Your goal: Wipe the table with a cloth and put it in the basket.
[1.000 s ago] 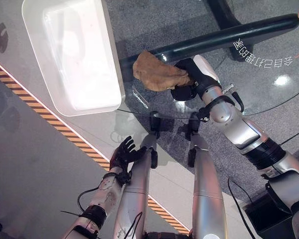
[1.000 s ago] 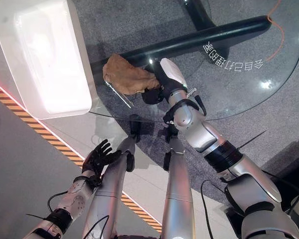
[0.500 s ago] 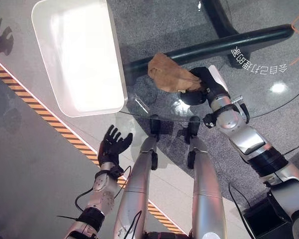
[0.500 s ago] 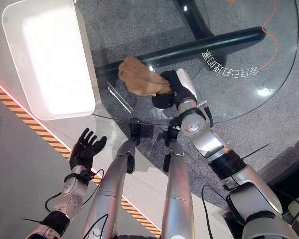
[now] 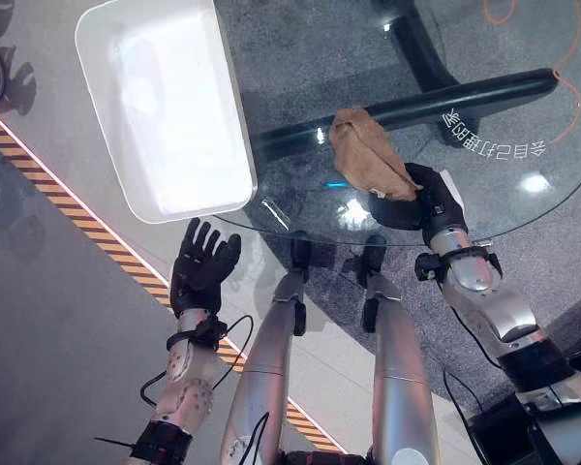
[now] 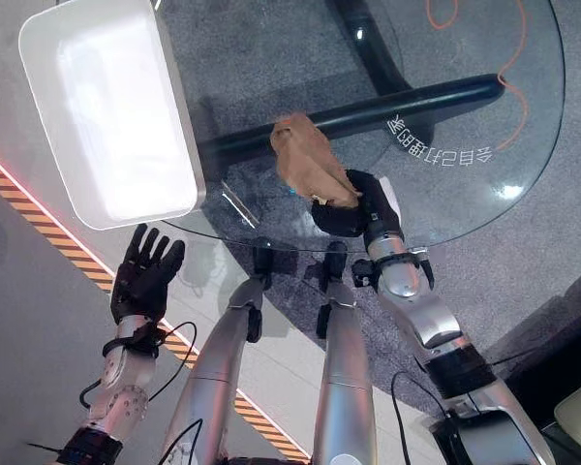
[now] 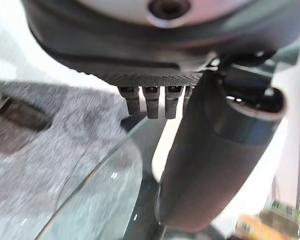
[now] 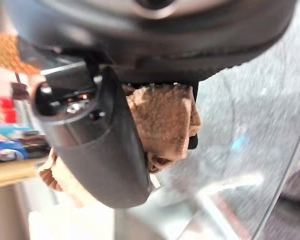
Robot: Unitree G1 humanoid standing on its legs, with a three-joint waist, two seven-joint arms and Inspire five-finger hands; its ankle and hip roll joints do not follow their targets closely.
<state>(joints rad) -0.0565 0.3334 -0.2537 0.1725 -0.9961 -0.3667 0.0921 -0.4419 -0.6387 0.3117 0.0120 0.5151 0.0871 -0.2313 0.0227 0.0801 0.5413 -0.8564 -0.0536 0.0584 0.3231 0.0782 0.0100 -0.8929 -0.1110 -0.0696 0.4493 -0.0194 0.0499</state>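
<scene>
A brown cloth (image 5: pixel 366 155) is held bunched over the round glass table (image 5: pixel 523 208), near its front edge. My right hand (image 5: pixel 418 199) grips the cloth's near end, and in the right wrist view the cloth (image 8: pixel 162 122) sits pinched between thumb and fingers. The white basket (image 5: pixel 165 107) stands at the table's left side, on the glass edge. My left hand (image 5: pixel 201 271) hovers off the table below the basket, fingers spread straight, holding nothing.
A dark tubular table base (image 5: pixel 436 97) runs under the glass behind the cloth. An orange line (image 6: pixel 508 58) curls on the glass at the far right. A striped yellow-black line (image 5: pixel 77 208) crosses the floor at the left.
My right hand has carried the cloth rightward over the glass. My left hand has risen towards the basket's near corner, fingers spread. The view has also shifted.
</scene>
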